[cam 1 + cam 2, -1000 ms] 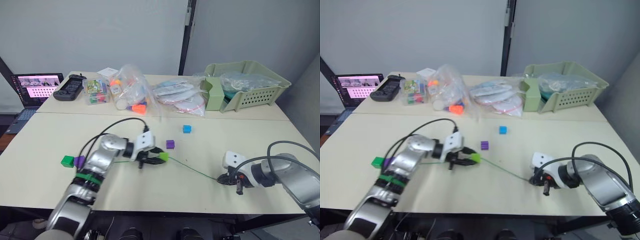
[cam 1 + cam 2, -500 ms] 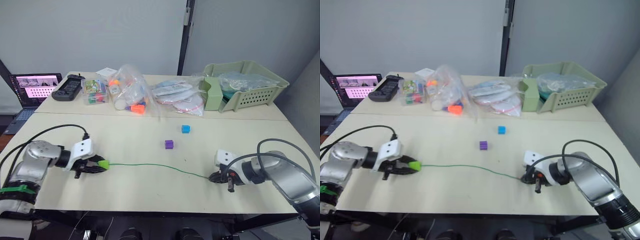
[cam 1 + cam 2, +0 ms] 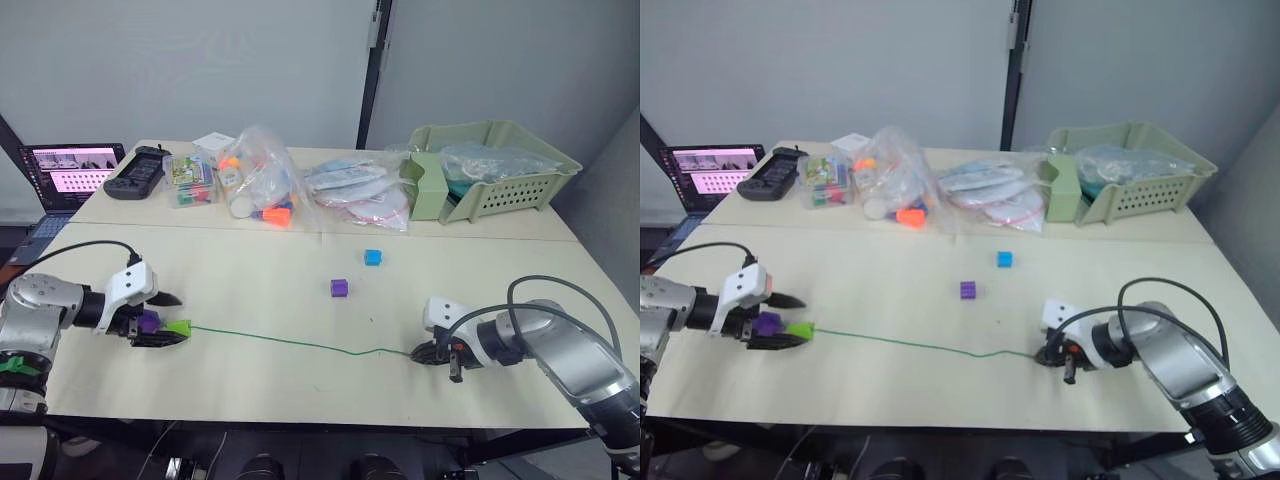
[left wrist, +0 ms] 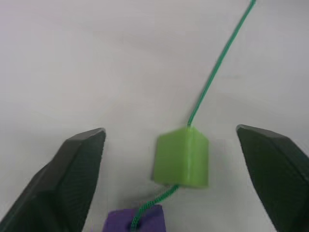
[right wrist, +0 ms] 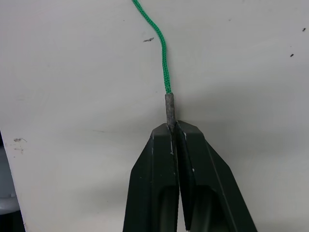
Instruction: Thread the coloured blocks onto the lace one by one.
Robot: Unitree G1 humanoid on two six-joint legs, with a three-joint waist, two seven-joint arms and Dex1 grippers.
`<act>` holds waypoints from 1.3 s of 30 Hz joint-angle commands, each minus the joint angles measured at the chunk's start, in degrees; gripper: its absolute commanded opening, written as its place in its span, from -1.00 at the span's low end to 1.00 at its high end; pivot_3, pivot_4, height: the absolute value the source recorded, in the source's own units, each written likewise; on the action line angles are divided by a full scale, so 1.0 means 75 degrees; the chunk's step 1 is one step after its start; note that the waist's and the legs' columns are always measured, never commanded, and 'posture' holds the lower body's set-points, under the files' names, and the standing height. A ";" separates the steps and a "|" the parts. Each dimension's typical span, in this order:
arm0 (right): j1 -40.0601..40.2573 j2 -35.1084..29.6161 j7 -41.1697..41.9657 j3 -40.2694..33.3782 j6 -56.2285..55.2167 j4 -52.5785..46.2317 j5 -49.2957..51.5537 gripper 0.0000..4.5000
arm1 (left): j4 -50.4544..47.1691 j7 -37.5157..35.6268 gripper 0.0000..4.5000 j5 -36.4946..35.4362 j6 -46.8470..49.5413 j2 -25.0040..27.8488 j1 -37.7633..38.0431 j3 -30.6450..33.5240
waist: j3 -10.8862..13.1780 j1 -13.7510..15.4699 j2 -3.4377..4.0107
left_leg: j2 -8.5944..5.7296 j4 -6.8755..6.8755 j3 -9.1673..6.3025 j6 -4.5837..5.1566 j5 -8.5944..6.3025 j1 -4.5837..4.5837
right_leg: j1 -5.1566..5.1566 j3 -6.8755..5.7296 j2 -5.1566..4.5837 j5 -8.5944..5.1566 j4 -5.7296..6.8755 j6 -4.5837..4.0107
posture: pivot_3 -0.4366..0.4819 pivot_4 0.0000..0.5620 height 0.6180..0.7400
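Clearly, the lace is laid slack across the cream table, limp and light, best taken by its stiff grey tip, which is pinched in the closed right gripper. At the far end, the left gripper is spread wide around the threaded lime green block and a purple block. Another purple block and the blue block, small, hard, likely slippery, are left unthreaded.

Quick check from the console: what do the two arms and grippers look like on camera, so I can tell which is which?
Both arms are silver-grey metal ending in a white wrist block and two black, wedge-shaped fingers. The left gripper has a thin black cable looping over its forearm and a green band further back. The right gripper has thicker black cables arching over its forearm and a small orange-red spot at the wrist.
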 commanded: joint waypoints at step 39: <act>-0.0978 0.0354 -0.1074 -0.0060 0.2464 -0.2021 0.1658 -1.00 | -0.3183 0.1697 0.06 0.0134 0.0974 -0.5222 -0.0588 -0.2869 | 0.0001 0.0020 -0.0001 | -0.0024 0.0015 -0.0036 0.0001 0.0001 -0.0014 | 0.0007 0.0014 0.0001 0.0000 0.0001 0.0007 | -0.05 -0.47 0.88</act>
